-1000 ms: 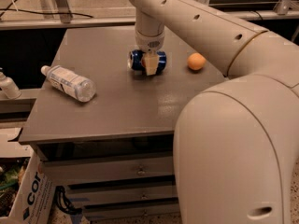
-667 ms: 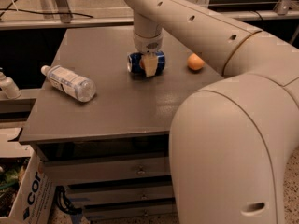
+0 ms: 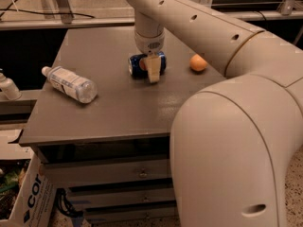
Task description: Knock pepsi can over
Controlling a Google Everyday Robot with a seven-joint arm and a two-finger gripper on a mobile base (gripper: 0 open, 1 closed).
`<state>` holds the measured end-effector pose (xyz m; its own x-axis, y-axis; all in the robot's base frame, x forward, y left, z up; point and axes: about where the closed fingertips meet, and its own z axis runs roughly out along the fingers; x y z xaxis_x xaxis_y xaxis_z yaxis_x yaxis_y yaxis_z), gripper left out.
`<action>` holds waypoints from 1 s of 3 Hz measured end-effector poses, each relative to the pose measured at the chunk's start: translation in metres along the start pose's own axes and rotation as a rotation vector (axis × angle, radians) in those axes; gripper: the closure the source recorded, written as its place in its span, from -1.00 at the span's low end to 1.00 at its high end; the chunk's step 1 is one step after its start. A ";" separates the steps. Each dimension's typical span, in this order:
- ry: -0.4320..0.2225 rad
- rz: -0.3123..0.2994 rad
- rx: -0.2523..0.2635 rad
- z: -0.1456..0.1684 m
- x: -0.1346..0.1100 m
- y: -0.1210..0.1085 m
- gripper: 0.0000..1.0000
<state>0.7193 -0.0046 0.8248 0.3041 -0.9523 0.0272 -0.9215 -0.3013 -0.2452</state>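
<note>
The pepsi can (image 3: pixel 138 65) is dark blue with a red and white logo. It lies on its side near the middle back of the grey table (image 3: pixel 118 108), its length running left to right. My gripper (image 3: pixel 153 72) hangs straight down from the cream arm (image 3: pixel 199 27) and sits directly over and in front of the can, covering its right half. The can's silver end is partly visible.
A clear plastic water bottle (image 3: pixel 70 83) with a white label lies on its side at the table's left. A small orange ball (image 3: pixel 198 63) sits to the right of the can. My arm's large body (image 3: pixel 232 145) fills the right foreground. A cardboard box (image 3: pixel 21 200) stands at lower left.
The arm's body has shifted a little to the left in view. The gripper stays at the can, which still lies on its side in the same spot.
</note>
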 end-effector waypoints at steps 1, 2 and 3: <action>0.000 0.000 0.000 -0.001 0.000 0.000 -1.00; -0.074 0.009 -0.019 -0.008 0.005 -0.001 -1.00; -0.250 0.054 -0.057 -0.009 0.030 0.008 -1.00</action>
<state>0.7185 -0.0362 0.8327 0.2980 -0.9272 -0.2269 -0.9480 -0.2596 -0.1843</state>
